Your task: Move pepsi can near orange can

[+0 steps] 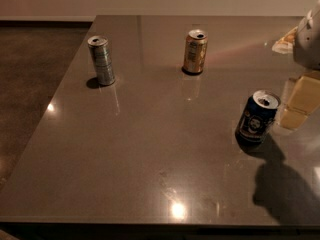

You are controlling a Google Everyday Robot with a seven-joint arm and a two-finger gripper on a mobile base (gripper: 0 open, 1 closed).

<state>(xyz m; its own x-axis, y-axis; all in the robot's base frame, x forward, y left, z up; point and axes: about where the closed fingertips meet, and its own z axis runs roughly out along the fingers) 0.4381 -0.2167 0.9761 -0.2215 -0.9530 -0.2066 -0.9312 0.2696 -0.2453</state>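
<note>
The pepsi can (257,117), dark blue with a round pale logo and an open silver top, stands on the right side of the grey table (150,149), leaning slightly to the right. The orange can (195,51), orange-gold with a silver top, stands upright at the back centre, well apart from the blue can. My gripper (298,108), pale yellow under a white arm housing (310,36), comes in from the right edge and sits just right of the pepsi can, close to its top. It does not hold the can.
A silver-grey can (102,60) stands upright at the back left of the table. The table's left edge drops to a dark floor (30,74). My gripper's other finger shows at the far right rear. My arm's shadow (285,189) falls at the front right.
</note>
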